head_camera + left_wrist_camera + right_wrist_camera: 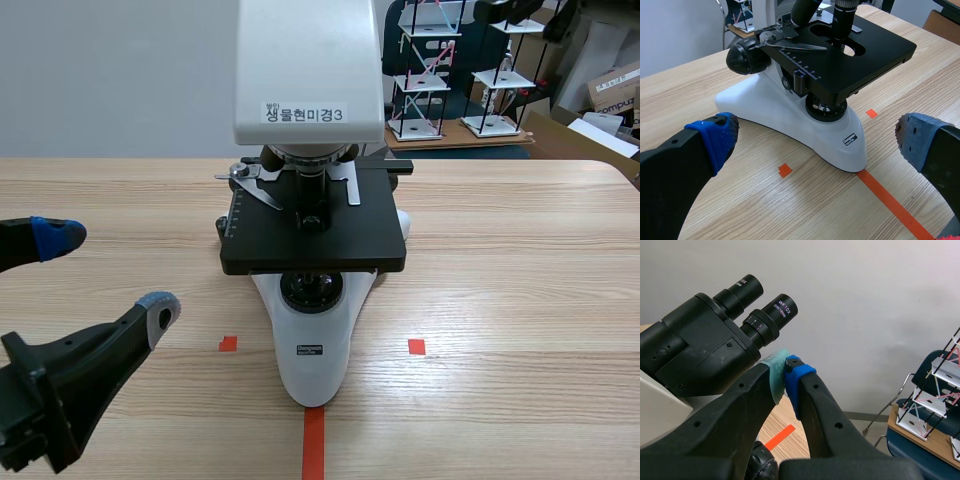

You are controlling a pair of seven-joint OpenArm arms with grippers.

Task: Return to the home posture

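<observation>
1. Step in hand: judged to be the retreat itself. Neither gripper carries anything, so you only have the arms to bring home.
2. Left gripper [108, 273]: low over the table [500, 300] at its near left, beside the microscope [315, 350] and apart from it. Its fingers are spread wide, and the pads [715, 137] are bare and touch nothing.
3. Right gripper [785, 376]: raised, just beside the eyepieces [772, 315]. Its fingers are closed pad to pad with nothing between them. You cannot tell whether a pad touches the eyepiece tube.
4. Next, right arm: back it straight off the eyepieces before any swing, or you risk nudging the microscope.
5. Next, left arm: the path looks free, so draw it back away from the microscope.
6. The microscope stands upright mid-table, over the tape line.
</observation>
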